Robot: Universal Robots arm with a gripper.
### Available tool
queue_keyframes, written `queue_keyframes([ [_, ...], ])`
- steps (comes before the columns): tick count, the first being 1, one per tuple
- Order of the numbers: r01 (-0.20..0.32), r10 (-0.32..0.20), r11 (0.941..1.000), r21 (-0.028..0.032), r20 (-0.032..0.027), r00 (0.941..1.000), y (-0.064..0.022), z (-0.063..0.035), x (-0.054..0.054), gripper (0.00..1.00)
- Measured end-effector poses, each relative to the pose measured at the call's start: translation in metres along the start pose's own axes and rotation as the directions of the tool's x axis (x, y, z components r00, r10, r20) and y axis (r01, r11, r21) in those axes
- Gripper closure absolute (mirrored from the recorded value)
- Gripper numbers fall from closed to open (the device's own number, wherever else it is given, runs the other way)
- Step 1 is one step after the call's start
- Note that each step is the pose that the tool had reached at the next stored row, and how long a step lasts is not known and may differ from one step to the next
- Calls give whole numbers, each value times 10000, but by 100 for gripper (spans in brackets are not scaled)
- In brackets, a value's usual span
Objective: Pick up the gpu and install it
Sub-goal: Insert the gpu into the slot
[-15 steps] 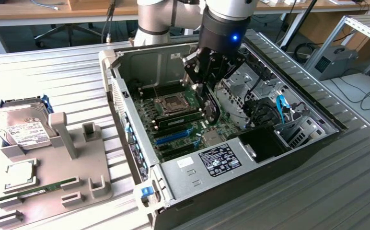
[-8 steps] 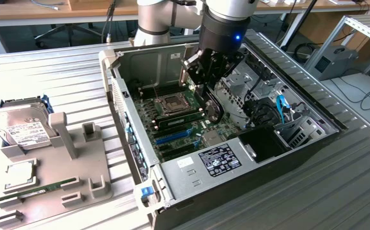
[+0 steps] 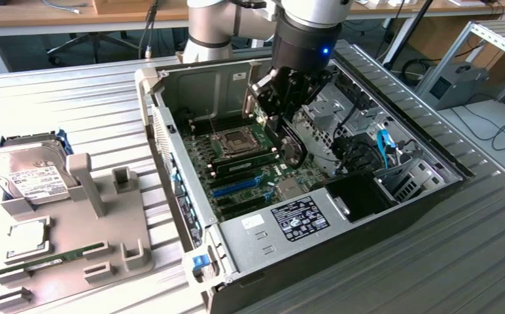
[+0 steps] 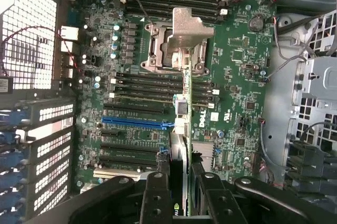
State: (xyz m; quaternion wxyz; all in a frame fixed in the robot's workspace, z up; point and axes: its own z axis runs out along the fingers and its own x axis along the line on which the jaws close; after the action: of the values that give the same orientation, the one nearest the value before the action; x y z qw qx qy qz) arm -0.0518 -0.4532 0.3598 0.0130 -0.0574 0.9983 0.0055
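The gpu [image 3: 292, 149] hangs on edge inside the open computer case [image 3: 322, 222], its black cooler with the round fan facing the exterior view's left. My gripper [image 3: 278, 121] is shut on its upper edge. In the wrist view the gpu [image 4: 180, 124] appears as a thin edge-on card running out from between my gripper [image 4: 180, 192] fingers. It hovers above the motherboard [image 4: 237, 77], close to the end of the blue slot [image 4: 137, 121] and just off the CPU socket [image 4: 176, 45]. The card is apart from the slots.
Drive cages and cables, including a blue cable [image 3: 383, 147], crowd the case on the exterior view's right. On the exterior view's left, a grey fixture [image 3: 104, 229] carries a hard drive [image 3: 30, 173], a CPU [image 3: 27, 239] and a RAM stick [image 3: 52, 258]. Case walls surround the board.
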Motion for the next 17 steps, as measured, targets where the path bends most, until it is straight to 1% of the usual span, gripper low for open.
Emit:
queue_keyframes([
  [11,583,-583,9983,-15,-5,9983,0,0,0,74],
  [17,1072,-1072,9942,-29,-9,9942,0,0,0,74],
])
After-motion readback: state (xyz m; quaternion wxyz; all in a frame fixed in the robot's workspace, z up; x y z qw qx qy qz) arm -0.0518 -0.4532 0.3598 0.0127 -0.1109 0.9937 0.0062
